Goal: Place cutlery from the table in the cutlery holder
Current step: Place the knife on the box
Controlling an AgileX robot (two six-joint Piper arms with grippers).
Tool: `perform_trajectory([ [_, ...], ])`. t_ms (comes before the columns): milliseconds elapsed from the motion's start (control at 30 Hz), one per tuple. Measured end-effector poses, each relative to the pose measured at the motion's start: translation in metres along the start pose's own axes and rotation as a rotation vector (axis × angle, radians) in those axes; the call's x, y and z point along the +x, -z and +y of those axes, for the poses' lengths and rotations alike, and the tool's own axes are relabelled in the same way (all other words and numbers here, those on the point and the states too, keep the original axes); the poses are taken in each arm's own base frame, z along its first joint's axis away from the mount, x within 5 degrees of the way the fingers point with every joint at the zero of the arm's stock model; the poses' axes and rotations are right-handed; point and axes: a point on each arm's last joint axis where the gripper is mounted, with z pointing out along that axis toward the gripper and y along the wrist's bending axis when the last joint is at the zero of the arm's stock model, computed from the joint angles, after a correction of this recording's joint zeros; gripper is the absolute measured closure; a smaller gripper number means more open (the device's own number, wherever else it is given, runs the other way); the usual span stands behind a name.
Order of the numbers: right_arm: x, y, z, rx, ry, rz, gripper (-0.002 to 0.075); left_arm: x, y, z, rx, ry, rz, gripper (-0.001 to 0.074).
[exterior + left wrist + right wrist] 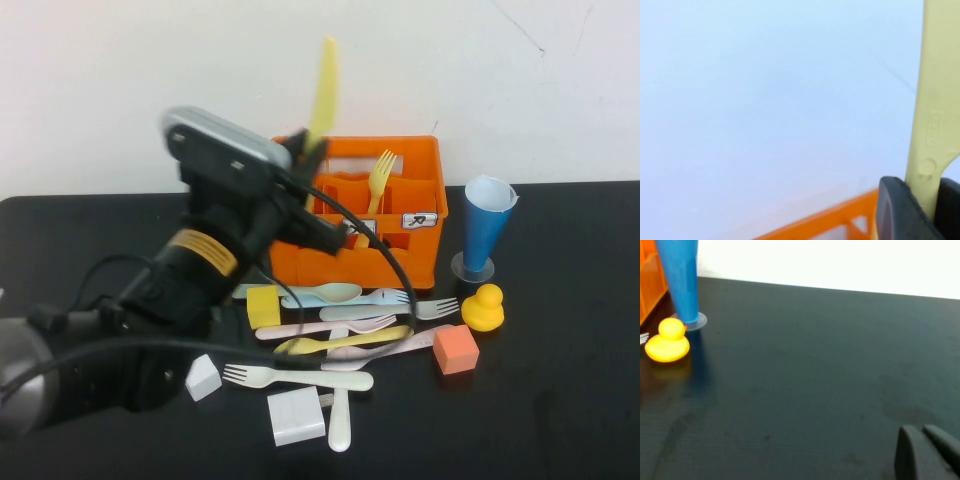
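My left gripper (306,152) is shut on a yellow piece of cutlery (325,90) and holds it upright above the left side of the orange cutlery holder (400,265). The left wrist view shows the yellow handle (932,100) clamped between the dark pads (897,210), with the holder's rim (830,217) below. A yellow fork (378,180) stands in the holder. Several pieces lie on the table (560,400) in front of it: a blue-green spoon (330,293), a pink fork (330,327), a yellow spoon (345,342), a cream fork (300,378). My right gripper (925,450) is shut and empty over bare table, out of the high view.
A blue cone cup (487,225) and a yellow duck (485,308) stand right of the holder. An orange block (455,349), a yellow block (263,306) and white blocks (296,415) lie among the cutlery. My left arm covers the table's left front.
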Motion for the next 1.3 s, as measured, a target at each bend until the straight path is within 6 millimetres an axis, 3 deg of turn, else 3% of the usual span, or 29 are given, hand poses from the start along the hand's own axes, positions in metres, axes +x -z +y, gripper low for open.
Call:
perform_trajectory([
  [367,0.0,0.0,0.0,0.0,0.0,0.0,0.0729,0.007,-0.002,0.043,-0.15,0.16,-0.054,0.0631],
  [567,0.0,0.0,0.0,0.0,0.0,0.0,0.0729,0.028,-0.018,0.048,-0.143,0.205,-0.021,0.0631],
  [767,0.0,0.0,0.0,0.0,0.0,0.0,0.0729,0.029,-0.037,0.047,-0.097,0.193,-0.038,0.0631],
  [867,0.0,0.0,0.0,0.0,0.0,0.0,0.0729,0.023,-0.047,0.035,-0.028,0.18,-0.058,0.0631],
  [1067,0.0,0.0,0.0,0.0,0.0,0.0,0.0729,0.016,-0.072,-0.007,0.135,0.163,-0.09,0.0631],
  [1300,0.0,0.0,0.0,0.0,0.0,0.0,0.0729,0.036,-0.103,-0.034,0.206,0.22,-0.032,0.0631],
])
